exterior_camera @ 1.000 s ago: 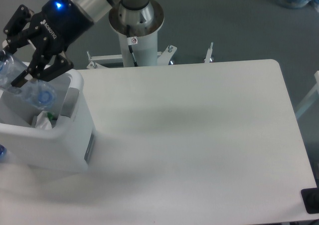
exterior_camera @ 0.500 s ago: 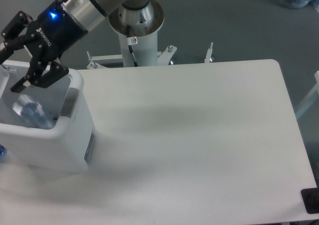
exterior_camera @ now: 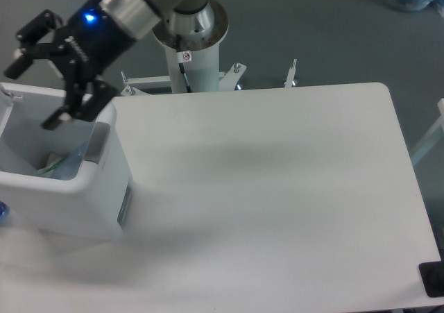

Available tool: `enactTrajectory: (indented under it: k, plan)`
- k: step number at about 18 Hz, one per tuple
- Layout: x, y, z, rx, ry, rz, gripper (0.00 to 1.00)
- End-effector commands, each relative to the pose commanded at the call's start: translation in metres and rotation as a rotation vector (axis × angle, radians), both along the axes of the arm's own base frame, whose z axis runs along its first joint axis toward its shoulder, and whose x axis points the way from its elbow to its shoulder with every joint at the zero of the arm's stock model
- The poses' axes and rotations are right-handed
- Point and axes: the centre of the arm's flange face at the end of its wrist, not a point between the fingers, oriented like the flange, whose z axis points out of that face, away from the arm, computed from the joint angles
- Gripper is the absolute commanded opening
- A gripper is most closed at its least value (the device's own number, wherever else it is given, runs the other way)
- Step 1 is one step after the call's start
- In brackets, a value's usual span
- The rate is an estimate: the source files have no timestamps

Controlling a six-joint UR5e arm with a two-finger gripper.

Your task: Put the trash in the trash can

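Inside boxy white plastic trash can, crumpled trash; gripper spread above.

Trash lies inside white boxy trash can, just below my gripper, partly hidden.

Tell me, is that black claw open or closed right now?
Open. The gripper hangs above the trash can with its two fingers spread wide apart and nothing between them.
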Motion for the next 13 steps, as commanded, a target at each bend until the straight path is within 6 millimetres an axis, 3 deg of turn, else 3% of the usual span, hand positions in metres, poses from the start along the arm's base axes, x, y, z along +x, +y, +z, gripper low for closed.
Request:
enactTrajectory:
  k: [3, 9, 13]
  plan:
    - [-0.056, -0.033, -0.002, -0.007, -0.002, 0.119, 1.00]
    - [-0.157, -0.083, -0.043, -0.045, -0.043, 0.279, 1.00]
    - [-0.199, -0.102, -0.062, -0.062, -0.058, 0.334, 1.00]
